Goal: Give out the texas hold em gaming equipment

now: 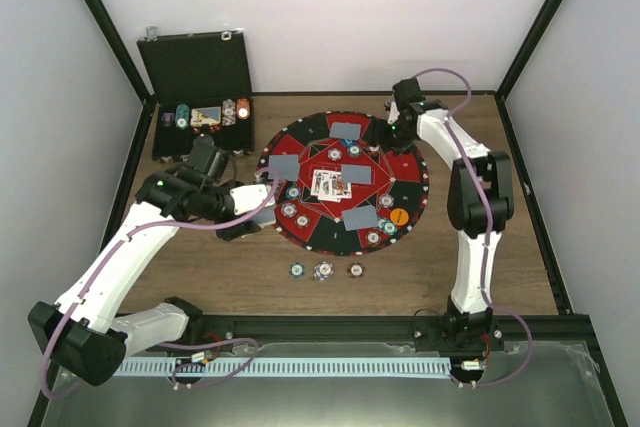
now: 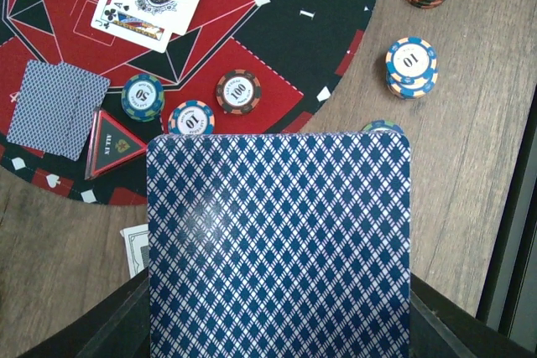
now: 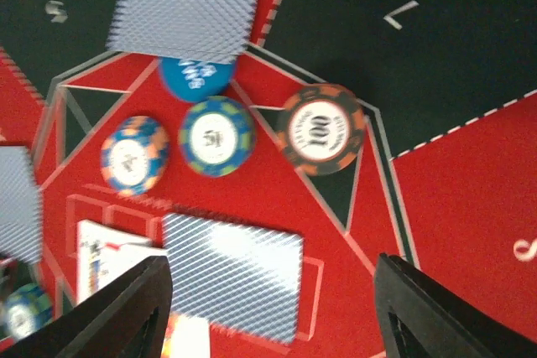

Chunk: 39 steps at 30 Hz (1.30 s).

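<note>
My left gripper [image 1: 258, 217] sits at the left edge of the round mat [image 1: 310, 132], shut on a blue-patterned playing card [image 2: 279, 241] that fills the lower left wrist view; a white card edge [image 2: 134, 249] shows under it. My right gripper [image 1: 383, 133] hovers open and empty over the mat's far right part. Below it lie a face-down card [image 3: 231, 278], a blue marker disc [image 3: 195, 77] and chips marked 50 [image 3: 216, 136] and 100 [image 3: 321, 129]. Face-up cards [image 1: 325, 183] lie at the mat's centre. An orange disc [image 1: 399, 216] is on its right.
An open black case [image 1: 195, 67] with chips stands at the back left. Three chip stacks [image 1: 323, 270] sit on the wood in front of the mat. Face-down cards [image 1: 284, 166] and chips are spread round the mat. A black frame rail runs along the table edges.
</note>
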Available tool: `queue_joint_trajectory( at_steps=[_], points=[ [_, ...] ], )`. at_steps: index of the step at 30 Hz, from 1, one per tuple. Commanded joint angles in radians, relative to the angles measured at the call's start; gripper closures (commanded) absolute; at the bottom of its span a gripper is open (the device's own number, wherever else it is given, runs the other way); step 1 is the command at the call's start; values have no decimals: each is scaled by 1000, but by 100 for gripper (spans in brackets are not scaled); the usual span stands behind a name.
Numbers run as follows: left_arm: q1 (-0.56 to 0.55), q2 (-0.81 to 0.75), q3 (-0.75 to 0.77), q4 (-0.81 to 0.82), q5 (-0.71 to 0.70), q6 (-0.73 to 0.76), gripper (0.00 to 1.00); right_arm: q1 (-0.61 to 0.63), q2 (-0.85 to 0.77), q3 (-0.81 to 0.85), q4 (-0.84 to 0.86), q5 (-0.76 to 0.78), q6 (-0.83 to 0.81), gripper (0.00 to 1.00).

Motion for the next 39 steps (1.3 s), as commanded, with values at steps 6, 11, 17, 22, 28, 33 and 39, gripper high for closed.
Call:
queue_joint_trajectory(
  at_steps=[6, 11, 17, 22, 28, 33, 39],
  points=[
    [-1, 20, 28, 6, 54, -15, 92, 165, -369, -309, 233, -203, 146, 25],
    [-1, 29, 29, 10, 59, -8, 92, 270, -500, -510, 453, -386, 294, 17],
    [-1, 23, 29, 15, 66, -7, 92, 363, -574, -655, 674, -538, 460, 14],
    [-1, 25, 30, 12, 69, -6, 92, 437, -571, -695, 783, -578, 534, 14],
    [-1, 20, 30, 7, 67, -7, 92, 523, -530, -675, 874, -592, 596, 14],
    [-1, 12, 30, 8, 65, -4, 92, 577, -477, -622, 880, -588, 611, 16],
    [-1, 11, 39, 0, 68, -1, 92, 613, -423, -584, 902, -594, 630, 20]
  ],
)
